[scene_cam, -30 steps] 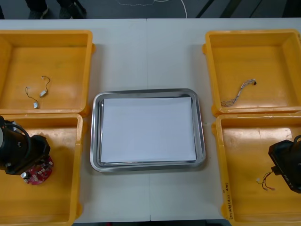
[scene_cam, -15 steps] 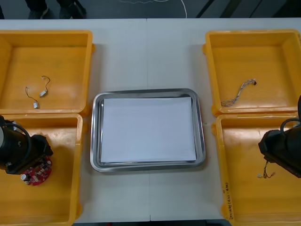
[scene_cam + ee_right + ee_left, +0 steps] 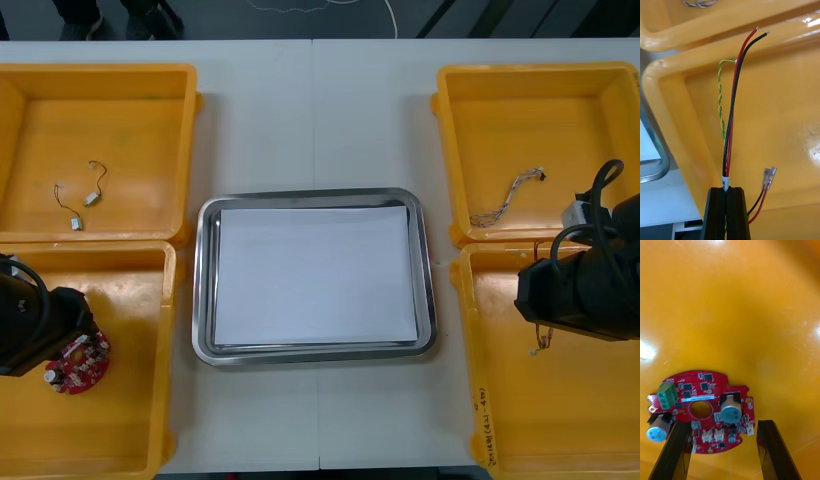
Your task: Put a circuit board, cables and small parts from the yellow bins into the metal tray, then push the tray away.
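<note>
The right gripper (image 3: 727,189), over the near right yellow bin (image 3: 580,420), is pinching the cable bundle (image 3: 731,123) near its middle. Its dangling strands may be catching the bin wall. The left gripper (image 3: 724,423) is moving with fingers wide above the circuit board (image 3: 702,405), risking an off-centre grip.

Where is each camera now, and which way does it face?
Front: overhead, steeply down on the table; left arm and right arm show.
Left wrist: along the open left gripper at the circuit board.
Right wrist: along the right gripper, shut on the cables, over a yellow bin.
Front and left wrist share the circuit board.
</note>
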